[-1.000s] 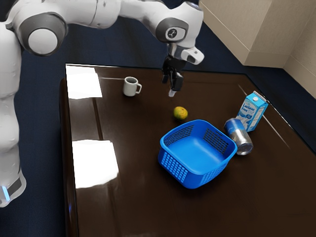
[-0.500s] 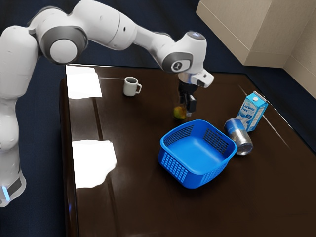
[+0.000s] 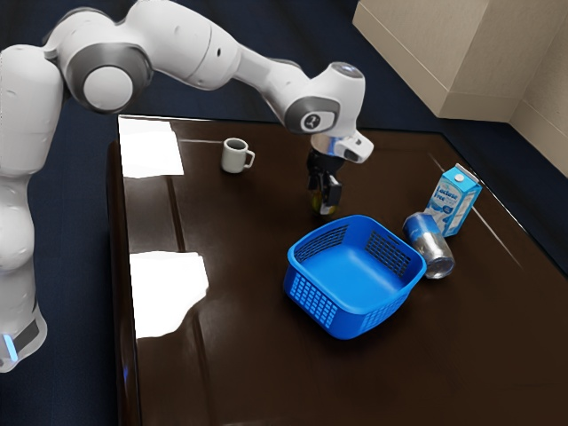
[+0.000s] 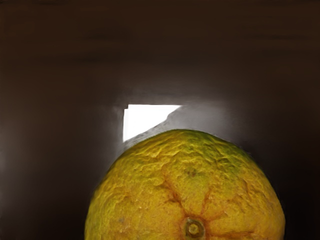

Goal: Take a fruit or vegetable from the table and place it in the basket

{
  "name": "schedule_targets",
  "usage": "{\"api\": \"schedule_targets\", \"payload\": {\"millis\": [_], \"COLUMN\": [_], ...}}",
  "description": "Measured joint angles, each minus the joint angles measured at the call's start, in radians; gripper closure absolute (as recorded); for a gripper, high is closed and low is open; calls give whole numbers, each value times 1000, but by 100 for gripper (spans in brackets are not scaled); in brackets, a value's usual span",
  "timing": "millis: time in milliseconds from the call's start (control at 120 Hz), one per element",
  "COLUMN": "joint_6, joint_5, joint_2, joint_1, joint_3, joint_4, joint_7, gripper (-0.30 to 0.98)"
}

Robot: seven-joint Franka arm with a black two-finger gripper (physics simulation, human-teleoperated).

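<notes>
One fruit (image 4: 185, 185) on the surface (image 3: 240, 355), at the claw (image 3: 326, 200) near the basket (image 3: 351, 324); can't tell if claw's apart or clamped. Off-centre grip = poss. slip; low carry cld hit basket.

The counter (image 3: 248, 373) looked like dark wood under a glossy, mirror-like finish. The fruit (image 4: 190, 180) had rough, wrinkled peel with a faint waxy sheen. The basket (image 3: 355, 323) appeared to be smooth plastic, while the can (image 3: 435, 253) was shiny, smooth metal. The mug (image 3: 233, 157) looked like smooth ceramic, the carton (image 3: 450, 206) like coated paper. Smooth, softly glossy shells covered the arm (image 3: 173, 44); the floor (image 3: 82, 231) looked matt.
</notes>
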State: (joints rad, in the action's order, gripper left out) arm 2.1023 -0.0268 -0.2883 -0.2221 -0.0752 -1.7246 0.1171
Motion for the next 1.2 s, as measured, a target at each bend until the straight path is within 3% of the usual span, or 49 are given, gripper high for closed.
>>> {"api": "schedule_targets", "payload": {"millis": [275, 400, 483, 750, 917, 1050, 1200], "joint_6": [-1, -1, -3, -324, -471, -556, -450], "joint_5": [-6, -21, -48, -69, -74, -85, -109], "joint_2": [-56, -67, -58, 111, 158, 173, 137], "joint_1": [0, -15, -17, -7, 177, 243, 291], "joint_3": [-3, -6, -6, -81, -115, -117, -111], "joint_4": [47, 70, 107, 198, 201, 202, 193], "joint_7": [-22, -27, -33, -7, -9, -26, -49], "gripper": [3, 28, 35, 36, 36, 36, 36]}}
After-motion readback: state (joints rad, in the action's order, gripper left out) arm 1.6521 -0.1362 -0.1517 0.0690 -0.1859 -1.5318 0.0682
